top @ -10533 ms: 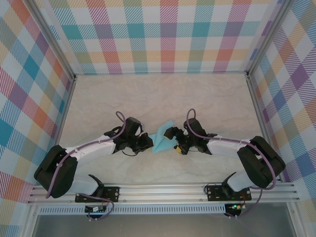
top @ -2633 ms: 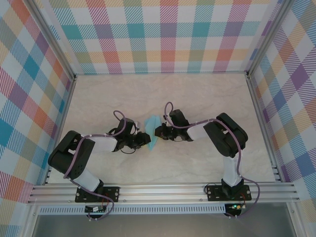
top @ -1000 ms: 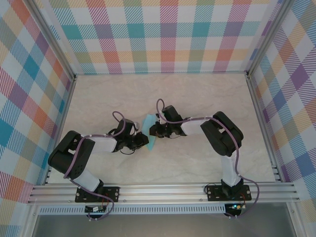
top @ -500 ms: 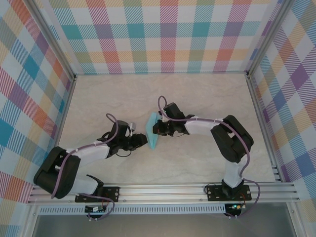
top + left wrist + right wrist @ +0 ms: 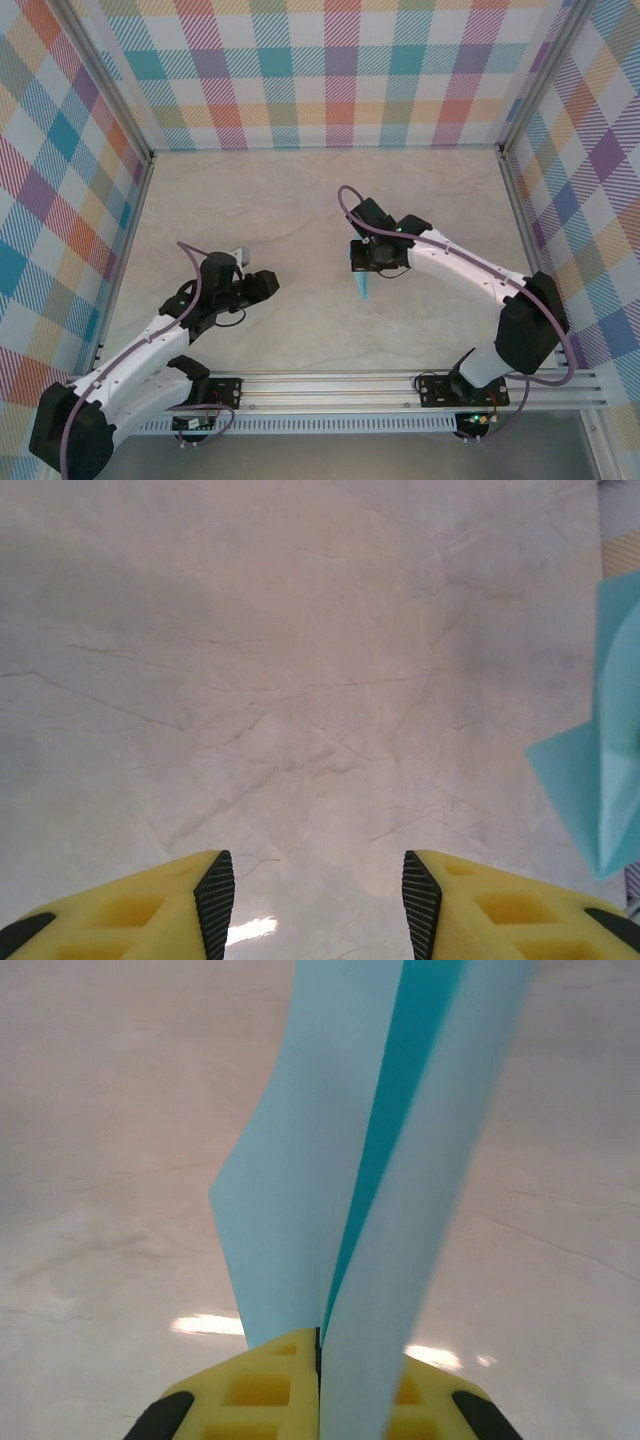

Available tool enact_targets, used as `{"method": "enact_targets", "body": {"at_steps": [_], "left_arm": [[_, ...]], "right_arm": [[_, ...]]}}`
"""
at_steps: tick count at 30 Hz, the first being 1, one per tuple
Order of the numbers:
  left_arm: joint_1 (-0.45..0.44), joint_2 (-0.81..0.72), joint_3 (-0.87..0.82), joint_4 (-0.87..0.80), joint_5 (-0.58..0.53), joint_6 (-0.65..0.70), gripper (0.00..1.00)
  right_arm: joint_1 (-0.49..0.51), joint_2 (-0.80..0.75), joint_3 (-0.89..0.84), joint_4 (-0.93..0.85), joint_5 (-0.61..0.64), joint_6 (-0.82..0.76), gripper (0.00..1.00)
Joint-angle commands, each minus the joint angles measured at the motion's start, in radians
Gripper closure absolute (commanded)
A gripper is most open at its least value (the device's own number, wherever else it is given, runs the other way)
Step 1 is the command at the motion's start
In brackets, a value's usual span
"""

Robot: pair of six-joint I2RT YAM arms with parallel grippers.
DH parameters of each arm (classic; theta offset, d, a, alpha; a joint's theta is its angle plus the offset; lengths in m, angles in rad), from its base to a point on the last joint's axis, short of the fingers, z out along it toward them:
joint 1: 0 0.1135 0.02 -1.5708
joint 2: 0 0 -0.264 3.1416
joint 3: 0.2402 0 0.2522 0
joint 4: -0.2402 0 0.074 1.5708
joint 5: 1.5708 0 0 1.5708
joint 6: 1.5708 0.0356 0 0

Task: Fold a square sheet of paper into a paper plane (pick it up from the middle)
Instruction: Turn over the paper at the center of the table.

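1. Top: right gripper (image 5: 366, 262) clamped on plane (image 5: 362, 286), middle of table (image 5: 250, 200), tip toward near edge. Thin pinch, could slip or crumple. Left gripper (image 5: 264, 283) well apart, walls far, loads of room.
2. Left wrist: left gripper (image 5: 316, 905) spread, nothing between; plane (image 5: 608, 780) at right edge.
3. Right wrist: right gripper (image 5: 320, 1365) pinching plane (image 5: 300, 1190) at the fold; sloppy release might spring creases.

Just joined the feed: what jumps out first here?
The light-blue paper plane is pinched in the shut right gripper over the middle of the table, tip toward the near edge. The left gripper stands open to the left, well apart from it. Bright plaid walls surround the table.
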Motion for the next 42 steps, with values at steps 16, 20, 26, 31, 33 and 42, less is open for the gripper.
{"method": "enact_targets", "body": {"at_steps": [16,20,26,31,33,42], "left_arm": [[0.015,-0.176,0.029,-0.206,-0.175,-0.012,0.48],[0.015,-0.196,0.028,-0.234,-0.176,-0.009,0.48],[0.015,-0.197,0.03,-0.237,-0.171,-0.011,0.48],[0.016,-0.195,0.042,-0.235,-0.158,-0.01,0.47],[0.016,-0.193,0.042,-0.233,-0.146,-0.008,0.47],[0.016,-0.139,0.038,-0.179,-0.05,0.005,0.45]], "right_arm": [[0.321,0.587,0.441,-0.538,0.333,0.157,0.88],[0.35,0.634,0.478,-0.451,0.207,0.131,0.74],[0.351,0.543,0.403,-0.24,0.001,0.064,0.53],[0.341,0.338,0.258,-0.063,-0.095,0.041,0.35],[0.323,0.258,0.187,0.003,-0.132,0.036,0.32],[0.195,0.036,-0.133,0.327,-0.387,0.063,0.49]]}}
